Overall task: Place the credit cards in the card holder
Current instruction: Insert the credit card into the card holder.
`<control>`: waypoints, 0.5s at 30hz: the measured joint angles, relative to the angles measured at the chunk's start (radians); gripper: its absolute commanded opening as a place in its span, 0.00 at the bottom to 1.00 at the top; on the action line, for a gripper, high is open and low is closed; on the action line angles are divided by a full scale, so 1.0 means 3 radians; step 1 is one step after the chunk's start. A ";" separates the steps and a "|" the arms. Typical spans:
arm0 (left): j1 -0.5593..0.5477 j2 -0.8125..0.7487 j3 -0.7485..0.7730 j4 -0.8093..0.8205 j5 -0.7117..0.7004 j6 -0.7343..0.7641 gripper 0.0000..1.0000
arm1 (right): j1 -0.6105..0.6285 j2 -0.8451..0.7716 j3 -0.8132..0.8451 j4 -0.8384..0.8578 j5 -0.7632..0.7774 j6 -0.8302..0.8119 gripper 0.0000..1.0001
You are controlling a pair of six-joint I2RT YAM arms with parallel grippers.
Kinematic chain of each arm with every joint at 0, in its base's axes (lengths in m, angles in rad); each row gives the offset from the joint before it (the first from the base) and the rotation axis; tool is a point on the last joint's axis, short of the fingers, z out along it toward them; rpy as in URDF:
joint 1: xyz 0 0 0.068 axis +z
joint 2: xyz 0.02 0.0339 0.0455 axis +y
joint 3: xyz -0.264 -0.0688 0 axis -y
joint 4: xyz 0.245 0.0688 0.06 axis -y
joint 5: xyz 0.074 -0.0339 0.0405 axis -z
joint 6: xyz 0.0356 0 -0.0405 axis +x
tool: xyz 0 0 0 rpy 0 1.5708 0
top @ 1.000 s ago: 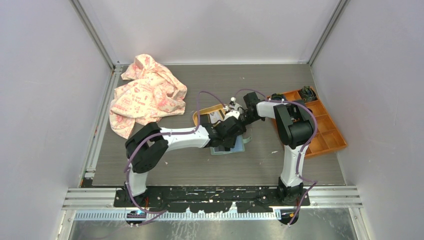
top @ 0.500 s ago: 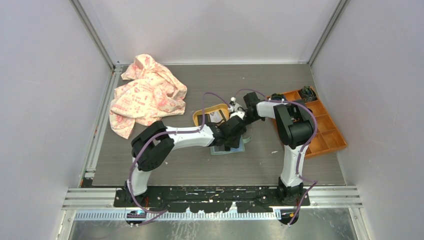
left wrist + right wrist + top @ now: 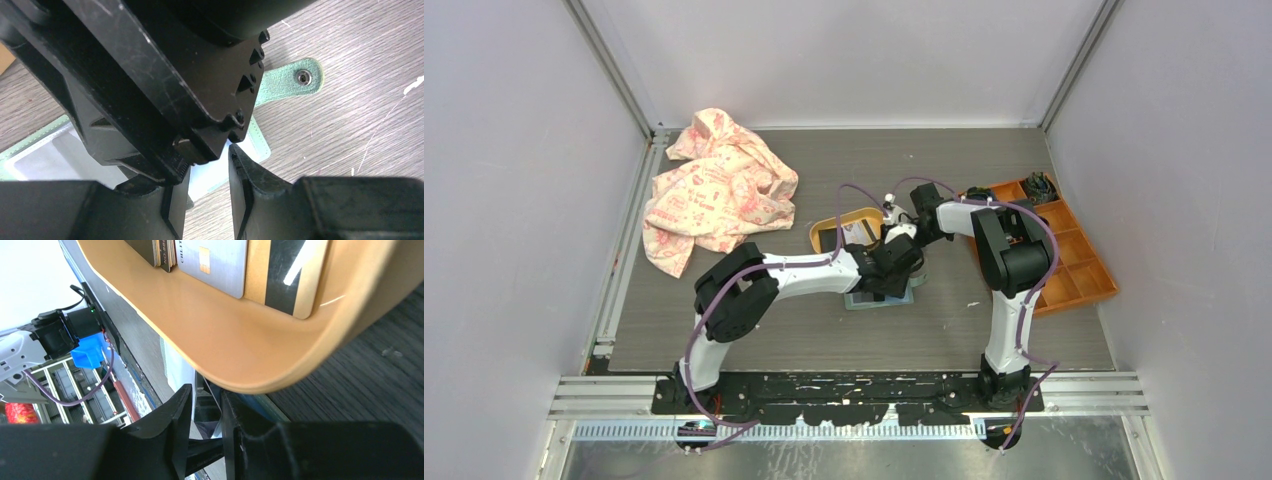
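1. Credit cards (image 3: 215, 260) lie in the yellow-orange tray (image 3: 240, 350).
2. Card holder (image 3: 285, 82) lies unfolded on the surface (image 3: 360, 100), beside the tray and under both arms.
3. Left gripper (image 3: 207, 167): jaws slightly apart, with nothing seen between them.
4. Right gripper (image 3: 206, 396): narrow gap; I cannot tell whether it pinches anything.

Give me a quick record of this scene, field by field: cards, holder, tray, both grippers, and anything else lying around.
cards: several lying in the tray, including a silver one and a gold one with a dark stripe
tray: yellow-orange, just beyond the holder
holder: green, lying open, snap tab out, under both grippers
left gripper: over the holder, jaws apart, nothing seen between them
right gripper: low by the tray's rim; grip unclear
other: pink cloth far left, orange box right
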 measured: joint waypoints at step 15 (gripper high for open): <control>0.0006 -0.0120 -0.0155 -0.0047 -0.0242 -0.0006 0.36 | 0.0001 0.0000 0.0053 -0.0079 -0.0015 -0.0067 0.46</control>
